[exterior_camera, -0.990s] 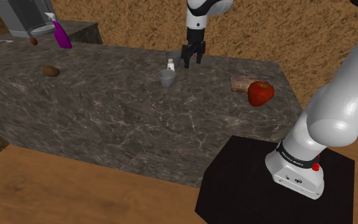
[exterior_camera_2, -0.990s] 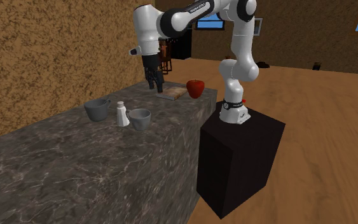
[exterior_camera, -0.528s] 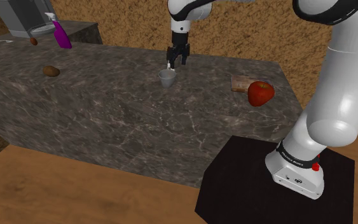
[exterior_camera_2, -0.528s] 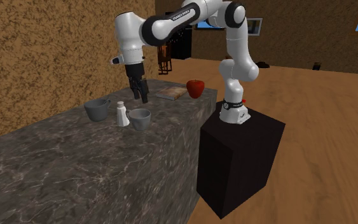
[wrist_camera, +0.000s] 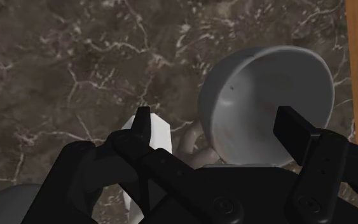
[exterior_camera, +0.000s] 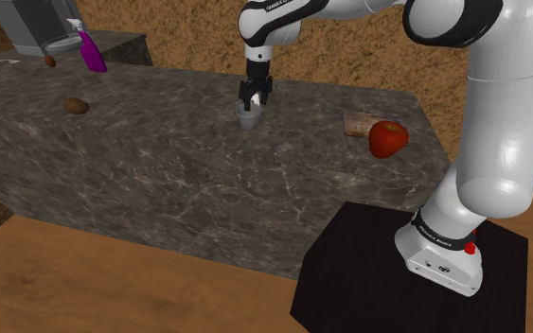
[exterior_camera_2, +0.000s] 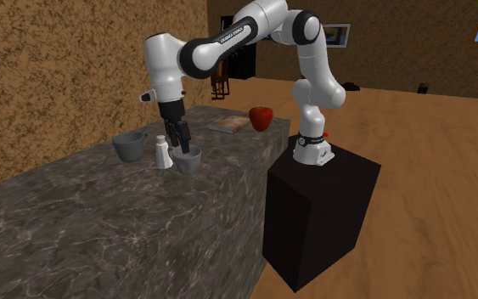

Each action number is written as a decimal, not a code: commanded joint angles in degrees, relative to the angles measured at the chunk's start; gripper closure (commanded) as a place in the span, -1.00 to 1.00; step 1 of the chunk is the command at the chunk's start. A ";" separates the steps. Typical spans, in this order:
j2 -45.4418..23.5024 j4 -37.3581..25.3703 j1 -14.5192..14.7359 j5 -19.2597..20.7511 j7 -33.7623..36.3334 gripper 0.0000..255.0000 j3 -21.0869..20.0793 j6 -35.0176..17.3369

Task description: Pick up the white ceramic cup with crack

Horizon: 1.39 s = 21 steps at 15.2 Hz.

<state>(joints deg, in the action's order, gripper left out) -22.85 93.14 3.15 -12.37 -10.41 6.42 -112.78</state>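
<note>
A pale grey-white cup (exterior_camera: 248, 119) (exterior_camera_2: 188, 160) (wrist_camera: 266, 105) stands upright on the dark marble counter (exterior_camera: 160, 170), its handle turned toward a small white shaker (exterior_camera_2: 163, 154) (wrist_camera: 160, 135). My black gripper (exterior_camera: 253, 97) (exterior_camera_2: 177, 143) (wrist_camera: 217, 121) hangs open just above the cup's shaker-side rim. One finger (wrist_camera: 144, 121) is over the shaker and the other (wrist_camera: 292, 124) is over the cup's mouth, with the handle between them. Nothing is held.
A grey bowl (exterior_camera_2: 130, 146) stands beyond the shaker. A red apple (exterior_camera: 387, 138) (exterior_camera_2: 261, 117) and a wooden board (exterior_camera: 358, 123) lie near the counter's stand end. A potato (exterior_camera: 76, 106), a purple spray bottle (exterior_camera: 90, 49) and a grey machine (exterior_camera: 27, 24) are at the far end.
The gripper has travelled from near the wooden board toward the shoulder view's left and come down over the cup. The cup and shaker have not moved.
</note>
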 commanded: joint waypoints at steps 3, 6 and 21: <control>-0.81 0.85 0.00 -0.22 -0.33 -1.00 -0.08 -1.65; -0.80 0.88 -0.01 -0.22 -0.34 1.00 -0.08 -1.67; 0.82 -2.19 -0.03 0.31 0.55 1.00 0.09 2.94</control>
<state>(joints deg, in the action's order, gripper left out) -22.32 91.30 3.09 -12.14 -10.01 6.51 -110.49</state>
